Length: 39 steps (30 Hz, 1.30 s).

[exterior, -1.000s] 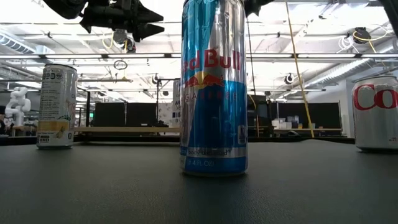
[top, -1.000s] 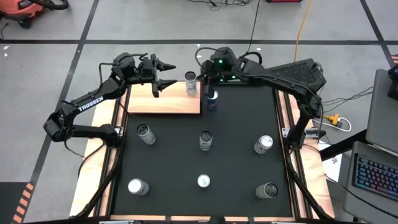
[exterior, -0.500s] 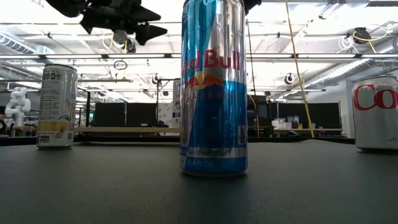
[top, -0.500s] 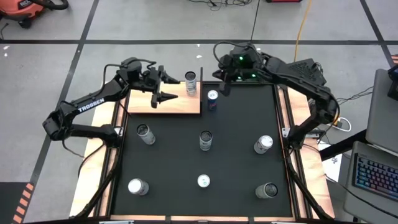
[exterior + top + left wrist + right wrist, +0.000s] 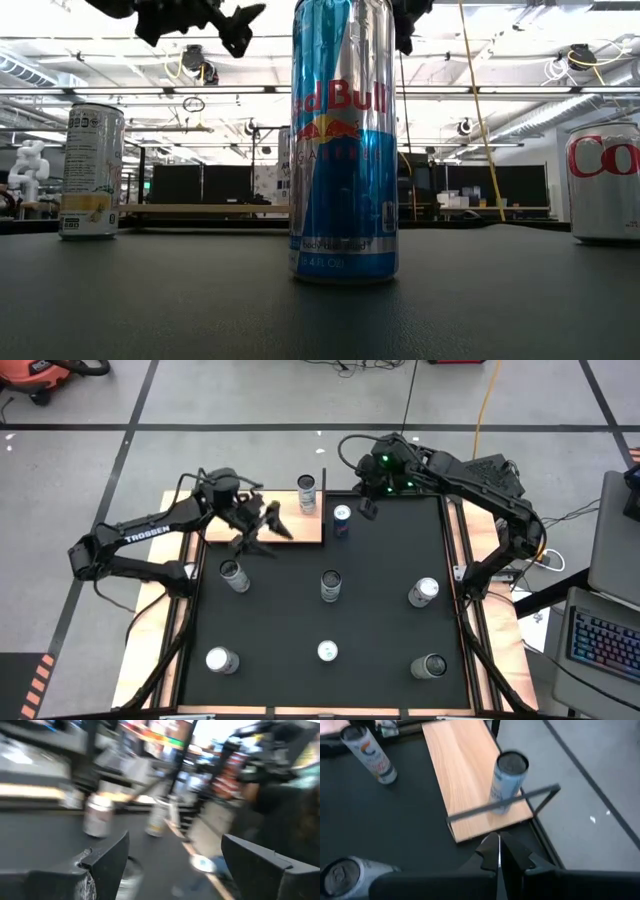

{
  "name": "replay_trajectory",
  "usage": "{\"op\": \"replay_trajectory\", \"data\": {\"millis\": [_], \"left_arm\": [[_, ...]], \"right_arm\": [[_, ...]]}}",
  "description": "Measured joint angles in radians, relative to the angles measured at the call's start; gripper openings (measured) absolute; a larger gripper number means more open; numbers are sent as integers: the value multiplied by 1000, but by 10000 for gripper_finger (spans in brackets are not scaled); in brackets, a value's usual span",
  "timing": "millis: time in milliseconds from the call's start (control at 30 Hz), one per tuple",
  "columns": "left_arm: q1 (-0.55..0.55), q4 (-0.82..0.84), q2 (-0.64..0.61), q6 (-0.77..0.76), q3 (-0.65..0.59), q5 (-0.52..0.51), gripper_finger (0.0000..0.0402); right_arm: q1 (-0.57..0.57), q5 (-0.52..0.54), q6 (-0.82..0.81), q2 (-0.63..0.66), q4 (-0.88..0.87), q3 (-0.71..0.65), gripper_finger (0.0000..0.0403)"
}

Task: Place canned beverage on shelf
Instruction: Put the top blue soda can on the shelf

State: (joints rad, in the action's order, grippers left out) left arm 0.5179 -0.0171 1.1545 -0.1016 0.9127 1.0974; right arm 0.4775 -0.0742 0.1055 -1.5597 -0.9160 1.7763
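Shelf [image 5: 272, 524] half hidden under open left tool [image 5: 258, 530], one can [image 5: 306, 491] aboard

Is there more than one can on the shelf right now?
No, in the high view just one can stands on the shelf; the blue can beside it is on the black mat.

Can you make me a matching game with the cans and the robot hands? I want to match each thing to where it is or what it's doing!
Things:
1. Can on the shelf
2. Blue can
3. Left gripper
4. Right gripper

Places or states:
A. Fingers open, over the shelf's front edge
B. Fingers shut, hanging near the blue can
C. Standing on the light wood board
D. Standing on the black mat, just beside the shelf

Pairs: 1-C, 2-D, 3-A, 4-B
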Motion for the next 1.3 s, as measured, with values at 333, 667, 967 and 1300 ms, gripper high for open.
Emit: {"op": "replay_trajectory", "data": {"millis": [333, 667, 967, 1300], "left_arm": [[-189, 225, -56, 85, 0, -245, 320], [-275, 415, -171, 81, 0, -537, 320], [-305, 460, -200, 54, 0, -617, 320], [-304, 494, -200, 2, 0, -723, 320]], "right_arm": [[1, 0, 11, 0, -52, 0, 0], [-1, 1, 60, -6, -85, 0, 49], [-1, -3, 63, -6, -95, 0, 175], [5, -5, 64, -44, -114, 0, 280]]}}
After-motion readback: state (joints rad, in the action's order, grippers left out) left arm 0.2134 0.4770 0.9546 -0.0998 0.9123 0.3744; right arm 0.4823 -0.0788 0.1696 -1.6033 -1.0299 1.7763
